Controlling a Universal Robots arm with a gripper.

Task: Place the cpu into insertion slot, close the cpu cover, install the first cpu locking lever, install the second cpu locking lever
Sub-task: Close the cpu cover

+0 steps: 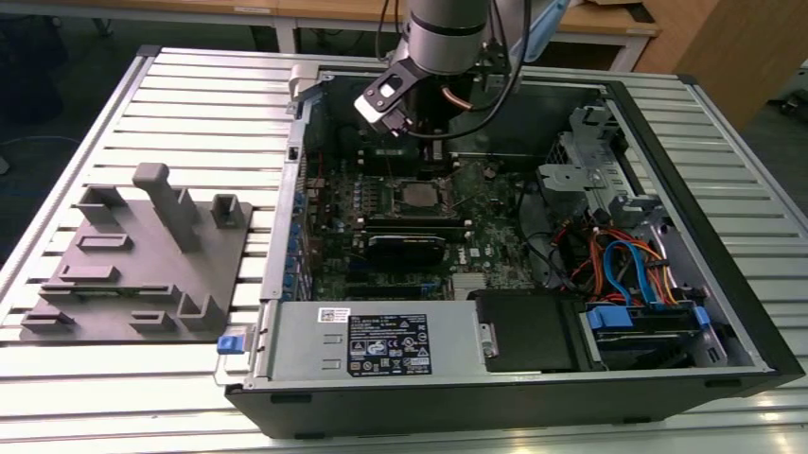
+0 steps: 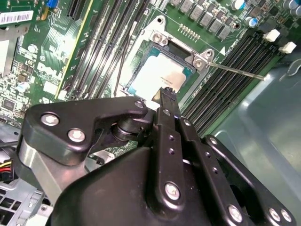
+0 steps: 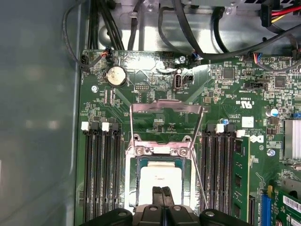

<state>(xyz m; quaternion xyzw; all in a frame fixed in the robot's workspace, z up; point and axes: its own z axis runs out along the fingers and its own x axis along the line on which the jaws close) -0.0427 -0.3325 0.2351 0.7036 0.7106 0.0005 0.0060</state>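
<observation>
Robotics lab or test bench, not a home or a shop. Evidence:
- A silver-grey industrial robot arm point(image 1: 442, 33) hangs over a worktable of ribbed aluminium slats point(image 1: 114, 378).
- A black desktop computer case point(image 1: 505, 416) lies on its side on that table. Its side panel is off, exposing the green motherboard point(image 3: 155, 66), drive bays and bundled cables.
- A grey moulded fixture plate with upright posts and pockets point(image 1: 127, 274) sits beside the case, at the exterior view's left.
- Light wooden desks point(image 1: 606, 24) stand behind the table on a dark blue-grey floor point(image 1: 51, 66).
</observation>
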